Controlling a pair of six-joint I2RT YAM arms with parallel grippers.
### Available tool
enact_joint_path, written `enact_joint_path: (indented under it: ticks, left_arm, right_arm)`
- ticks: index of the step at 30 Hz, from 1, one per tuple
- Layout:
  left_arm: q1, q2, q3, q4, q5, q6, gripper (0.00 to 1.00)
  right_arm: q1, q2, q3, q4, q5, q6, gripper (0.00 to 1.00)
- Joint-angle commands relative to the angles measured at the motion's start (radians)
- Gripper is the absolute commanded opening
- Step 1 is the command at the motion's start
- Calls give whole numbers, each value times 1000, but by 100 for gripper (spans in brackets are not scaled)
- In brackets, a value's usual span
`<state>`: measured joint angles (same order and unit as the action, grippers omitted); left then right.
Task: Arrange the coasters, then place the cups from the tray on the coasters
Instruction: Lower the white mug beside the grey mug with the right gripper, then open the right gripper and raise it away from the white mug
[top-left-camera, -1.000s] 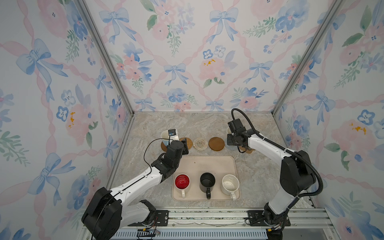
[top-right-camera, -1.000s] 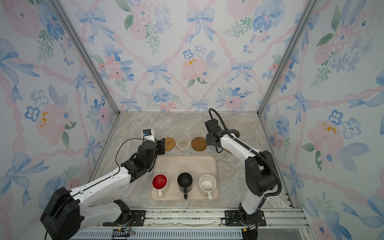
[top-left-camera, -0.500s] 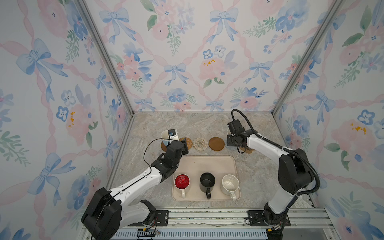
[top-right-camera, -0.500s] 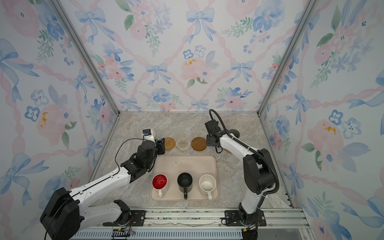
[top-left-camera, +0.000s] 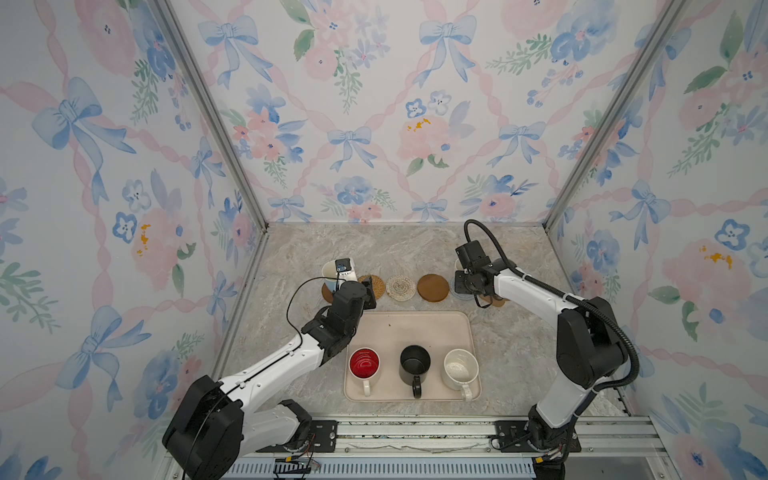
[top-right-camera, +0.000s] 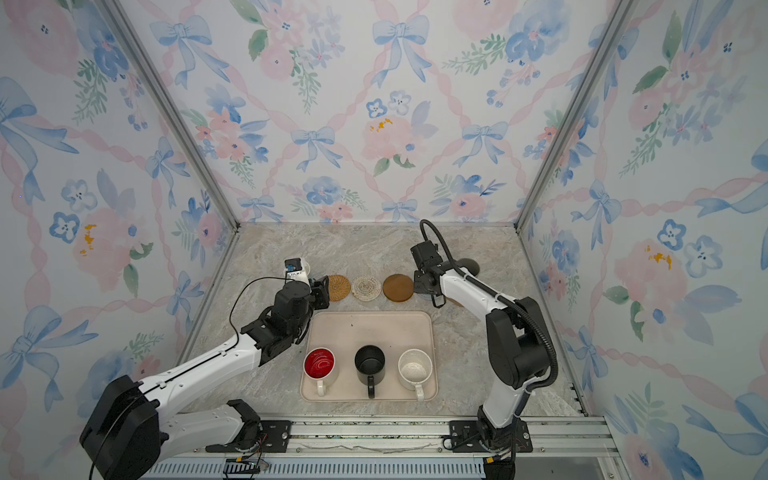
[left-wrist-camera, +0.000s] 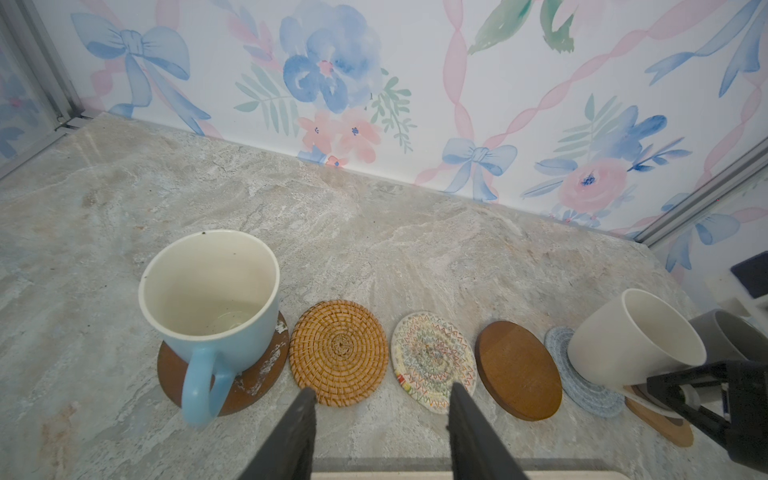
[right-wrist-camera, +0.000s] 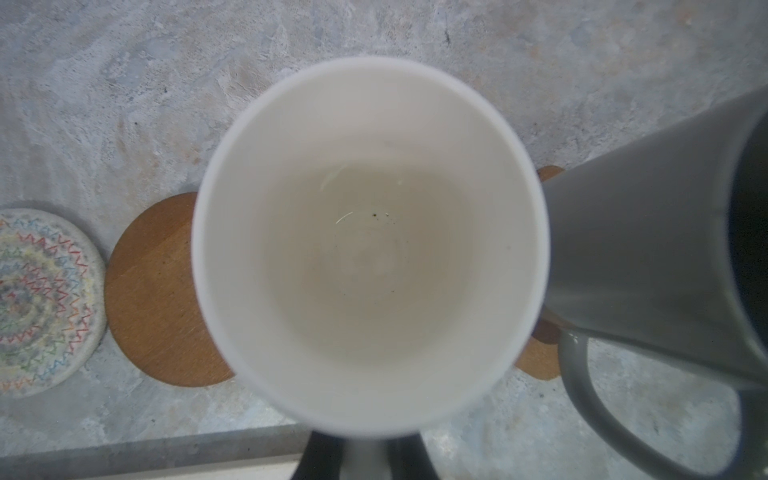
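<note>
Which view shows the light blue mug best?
Left wrist: the light blue mug stands whole on its brown coaster. Both top views show it partly hidden behind the left arm; the right wrist view misses it.

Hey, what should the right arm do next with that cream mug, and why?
Probably ease the cream mug down flat onto the blue-grey woven coaster: the right gripper is shut on it, and it looks tilted over that coaster, not clearly resting level.
</note>
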<state>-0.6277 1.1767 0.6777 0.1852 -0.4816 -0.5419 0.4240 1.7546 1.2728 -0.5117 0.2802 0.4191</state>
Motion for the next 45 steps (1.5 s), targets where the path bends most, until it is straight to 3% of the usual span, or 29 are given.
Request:
enact_joint_path:
  ticks: [1, 21, 38, 45]
  left_arm:
    - [7, -15, -12, -6, -1, 15, 48]
    - [13, -19, -15, -12, 3, 17, 48]
    - [14, -26, -18, -11, 3, 15, 48]
    - [14, -28, -19, -13, 3, 14, 48]
  right_arm:
    - [-10, 1, -10, 42, 4, 17, 0]
    - [-12, 6, -27, 43, -6, 29, 0]
    - [-12, 0, -33, 38, -8, 34, 22]
    - [-13, -4, -39, 38, -13, 37, 26]
